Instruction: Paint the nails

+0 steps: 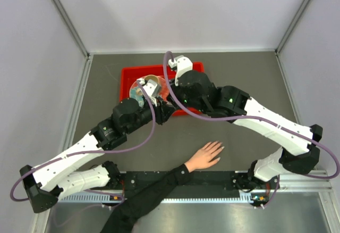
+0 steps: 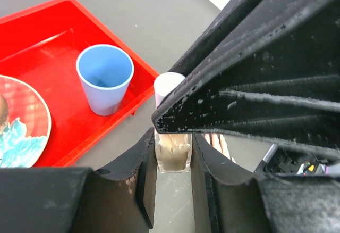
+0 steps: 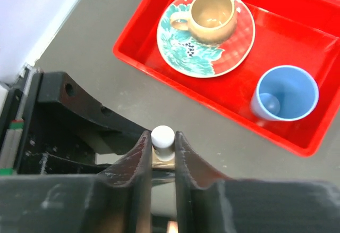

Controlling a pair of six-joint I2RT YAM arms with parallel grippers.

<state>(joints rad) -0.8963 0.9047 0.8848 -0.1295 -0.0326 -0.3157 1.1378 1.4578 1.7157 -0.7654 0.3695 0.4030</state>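
A small clear nail polish bottle (image 2: 172, 158) with beige polish is held well above the table, and my left gripper (image 2: 172, 153) is shut on its glass body. Its white cap (image 3: 162, 136) sits between the fingers of my right gripper (image 3: 162, 143), which press on both sides of it. In the top view both grippers meet in front of the tray, left gripper (image 1: 159, 109) and right gripper (image 1: 171, 101). A light-skinned hand (image 1: 204, 156) with a black sleeve lies flat near the table's front, fingers spread. The nails (image 1: 219, 148) are too small to make out.
A red tray (image 3: 159, 68) behind the grippers holds a floral plate (image 3: 175, 52) with a tan mug (image 3: 212, 15) on it and a blue cup (image 3: 287, 94). The sleeved forearm (image 1: 154, 190) crosses the front edge between the arm bases.
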